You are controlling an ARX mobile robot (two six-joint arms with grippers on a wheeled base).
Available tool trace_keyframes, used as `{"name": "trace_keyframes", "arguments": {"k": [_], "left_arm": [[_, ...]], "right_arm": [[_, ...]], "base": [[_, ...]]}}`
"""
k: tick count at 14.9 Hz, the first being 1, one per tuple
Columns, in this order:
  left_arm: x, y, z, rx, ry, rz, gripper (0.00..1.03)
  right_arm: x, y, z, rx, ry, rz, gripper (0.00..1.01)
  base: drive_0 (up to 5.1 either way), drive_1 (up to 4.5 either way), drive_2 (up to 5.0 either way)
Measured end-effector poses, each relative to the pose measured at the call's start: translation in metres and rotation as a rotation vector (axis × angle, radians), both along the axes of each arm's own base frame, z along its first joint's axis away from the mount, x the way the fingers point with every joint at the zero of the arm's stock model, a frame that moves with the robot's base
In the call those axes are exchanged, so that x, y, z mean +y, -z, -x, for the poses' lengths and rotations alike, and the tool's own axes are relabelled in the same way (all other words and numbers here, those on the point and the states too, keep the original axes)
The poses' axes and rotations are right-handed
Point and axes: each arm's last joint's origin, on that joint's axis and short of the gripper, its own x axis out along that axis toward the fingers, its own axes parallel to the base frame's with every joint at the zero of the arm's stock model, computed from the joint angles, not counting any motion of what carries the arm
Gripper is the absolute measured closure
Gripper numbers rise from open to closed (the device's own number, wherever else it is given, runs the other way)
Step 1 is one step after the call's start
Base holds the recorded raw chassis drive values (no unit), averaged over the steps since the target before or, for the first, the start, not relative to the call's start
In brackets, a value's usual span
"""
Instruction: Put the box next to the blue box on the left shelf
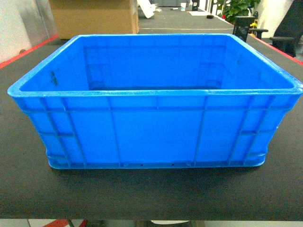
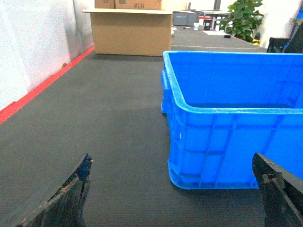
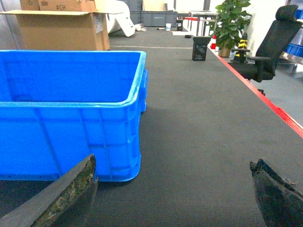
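We have both grippers spread wide, left gripper [image 2: 173, 189] outside the box [image 1: 156, 127]'s left corner, right gripper [image 3: 173, 189] outside its right; we should grip both side rims evenly.

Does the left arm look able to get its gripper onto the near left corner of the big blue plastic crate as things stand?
Probably yes. The left gripper is open, facing the large bright-blue plastic crate, with only bare dark matting between them.

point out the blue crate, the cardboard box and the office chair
blue crate [image 1: 156, 135], head view, front side wall
cardboard box [image 2: 130, 33], left wrist view, front face
office chair [image 3: 272, 47], right wrist view, backrest
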Motion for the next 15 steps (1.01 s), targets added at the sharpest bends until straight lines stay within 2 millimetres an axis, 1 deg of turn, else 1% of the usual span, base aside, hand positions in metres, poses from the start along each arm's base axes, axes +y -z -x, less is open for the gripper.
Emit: {"name": "trace_keyframes", "arguments": {"k": [6, 8, 9, 10, 11, 12, 13, 14, 15], "left_arm": [[0.0, 0.0, 0.0, 0.0, 0.0, 0.0, 0.05], [-0.005, 0.003, -0.003, 0.225, -0.144, -0.058, 0.05], [-0.005, 0.005, -0.007, 0.255, -0.214, -0.077, 0.05], [-0.002, -0.003, -0.015, 0.232, -0.255, -0.068, 0.05], [0.004, -0.039, -0.038, 0.155, -0.261, -0.037, 0.05], [0.007, -0.068, -0.06, 0.103, -0.251, -0.024, 0.05], [0.006, -0.095, -0.095, 0.097, -0.213, -0.021, 0.05], [0.002, -0.105, -0.13, 0.154, -0.183, -0.023, 0.05], [-0.002, -0.106, -0.157, 0.226, -0.165, -0.014, 0.05]], "right_arm": [[0.0, 0.0, 0.0, 0.0, 0.0, 0.0, 0.03], [0.003, 0.004, -0.003, 0.264, 0.113, 0.018, 0.03], [0.003, 0.006, -0.007, 0.284, 0.135, 0.014, 0.03], [0.003, -0.005, -0.014, 0.261, 0.135, -0.009, 0.03], [0.005, -0.038, -0.034, 0.207, 0.095, -0.033, 0.03], [0.005, -0.061, -0.052, 0.195, 0.075, -0.052, 0.03], [0.008, -0.084, -0.082, 0.22, 0.058, -0.068, 0.03], [0.013, -0.098, -0.111, 0.263, 0.023, -0.069, 0.03], [0.019, -0.106, -0.134, 0.294, -0.009, -0.06, 0.03]], "base": [[0.0, 0.0, 0.0], [0.0, 0.0, 0.0], [0.0, 0.0, 0.0], [0.0, 0.0, 0.0], [0.0, 0.0, 0.0], [0.0, 0.0, 0.0], [0.0, 0.0, 0.0], [0.0, 0.0, 0.0], [0.0, 0.0, 0.0]]}}
